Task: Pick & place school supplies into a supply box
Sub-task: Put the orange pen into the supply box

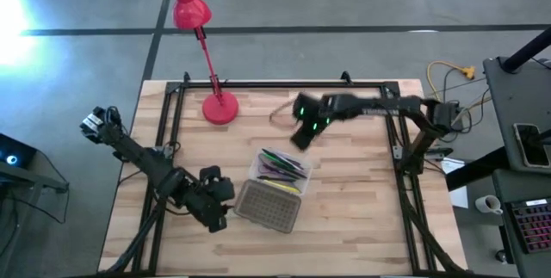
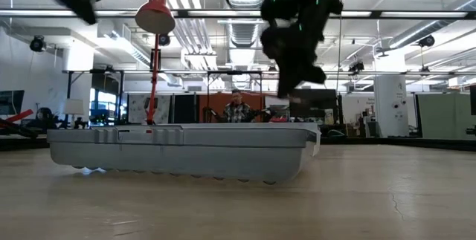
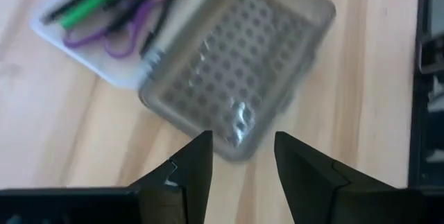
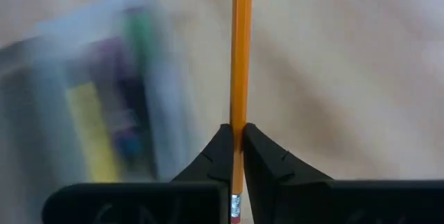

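The supply box [image 1: 274, 188] lies open in the middle of the table. Its grey gridded lid [image 3: 239, 71] is folded out toward the near edge. Its translucent tray [image 1: 281, 166] holds purple-handled scissors [image 3: 114, 33], a green marker [image 3: 94, 2] and other sticks. My right gripper [image 1: 306, 132] hangs above the table, just far-right of the tray, shut on an orange pencil [image 4: 241, 44]. My left gripper [image 3: 243, 161] is open, raised beside the lid's left end, with the lid just ahead of its fingertips. My right gripper pinches the orange pencil between its two fingers near the eraser end [image 4: 240, 116]. The pencil runs along the fingers and sticks out straight ahead past their tips, with the eraser [image 4: 234, 217] behind them. It is lifted clear of the table.
A red desk lamp [image 1: 207, 46] stands at the far-left part of the table, its base [image 1: 219, 108] on the wood. A dark metal frame [image 1: 258, 84] runs along the table's edges. Bare wood lies right of the box. A person [image 2: 236, 110] sits in the room beyond.
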You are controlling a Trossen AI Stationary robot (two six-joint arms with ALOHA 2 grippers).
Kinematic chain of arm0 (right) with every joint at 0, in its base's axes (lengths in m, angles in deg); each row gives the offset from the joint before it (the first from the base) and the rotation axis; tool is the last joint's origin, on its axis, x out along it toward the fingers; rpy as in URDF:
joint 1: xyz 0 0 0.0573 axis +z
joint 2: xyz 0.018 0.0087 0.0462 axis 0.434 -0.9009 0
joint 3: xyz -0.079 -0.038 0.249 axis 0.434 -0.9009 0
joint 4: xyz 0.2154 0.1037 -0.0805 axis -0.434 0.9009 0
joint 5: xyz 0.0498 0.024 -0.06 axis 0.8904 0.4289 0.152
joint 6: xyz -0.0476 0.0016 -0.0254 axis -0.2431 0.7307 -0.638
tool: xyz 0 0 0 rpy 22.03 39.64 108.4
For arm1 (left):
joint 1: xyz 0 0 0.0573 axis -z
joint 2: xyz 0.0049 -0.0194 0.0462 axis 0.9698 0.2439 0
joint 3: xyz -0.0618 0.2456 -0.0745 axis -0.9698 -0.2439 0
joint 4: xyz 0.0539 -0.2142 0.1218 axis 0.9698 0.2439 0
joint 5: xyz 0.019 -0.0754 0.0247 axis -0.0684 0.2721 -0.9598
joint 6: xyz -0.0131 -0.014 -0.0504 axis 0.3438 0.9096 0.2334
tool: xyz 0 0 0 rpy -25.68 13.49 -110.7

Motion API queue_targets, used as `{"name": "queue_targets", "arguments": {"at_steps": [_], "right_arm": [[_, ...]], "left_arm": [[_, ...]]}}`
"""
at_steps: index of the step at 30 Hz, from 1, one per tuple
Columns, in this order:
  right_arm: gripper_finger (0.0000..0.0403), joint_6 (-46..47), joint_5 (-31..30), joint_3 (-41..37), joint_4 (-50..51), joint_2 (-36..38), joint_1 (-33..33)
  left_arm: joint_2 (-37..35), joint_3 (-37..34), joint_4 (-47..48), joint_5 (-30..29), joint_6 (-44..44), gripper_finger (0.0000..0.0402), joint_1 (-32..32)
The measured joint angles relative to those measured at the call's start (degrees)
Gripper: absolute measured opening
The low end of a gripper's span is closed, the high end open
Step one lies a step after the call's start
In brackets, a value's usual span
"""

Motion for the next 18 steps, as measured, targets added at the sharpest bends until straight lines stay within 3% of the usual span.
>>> {"name": "queue_targets", "arguments": {"at_steps": [6,18], "right_arm": [[0.0009,7.6,3.2,0.6,-7.6,-2.1,9.4],[0.0036,15.2,3.5,0.6,-8.0,-6.4,16.3]], "left_arm": [[0.4,-2.2,-3.1,4.9,5.0,0.0139,5.0],[12.6,-2.0,-20.6,6.2,7.4,0.0139,9.0]]}}
